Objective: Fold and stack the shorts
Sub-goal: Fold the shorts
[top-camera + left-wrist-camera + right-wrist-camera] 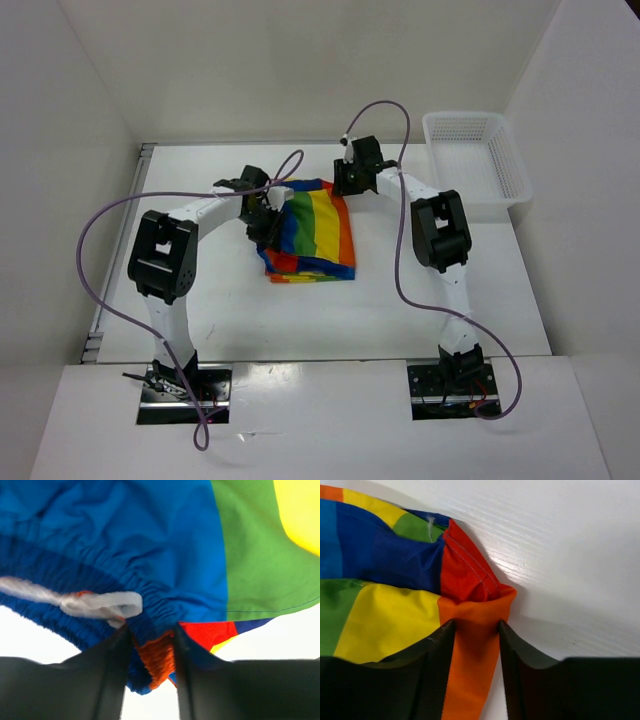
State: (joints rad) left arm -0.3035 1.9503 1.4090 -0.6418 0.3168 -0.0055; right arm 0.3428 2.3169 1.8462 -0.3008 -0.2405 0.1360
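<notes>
The rainbow-striped shorts (312, 232) lie partly folded in the middle of the table. My left gripper (266, 217) is closing on the gathered blue and orange waistband (155, 656) at the cloth's left edge; a white drawstring (100, 604) lies on the band beside the fingers. My right gripper (347, 182) is closing on an orange and red corner of the shorts (475, 630) at the far right edge, just above the table. The fingers of both grippers have cloth between them.
A white mesh basket (478, 160) stands at the back right corner of the table. White walls close in the table at the back and sides. Purple cables loop over both arms.
</notes>
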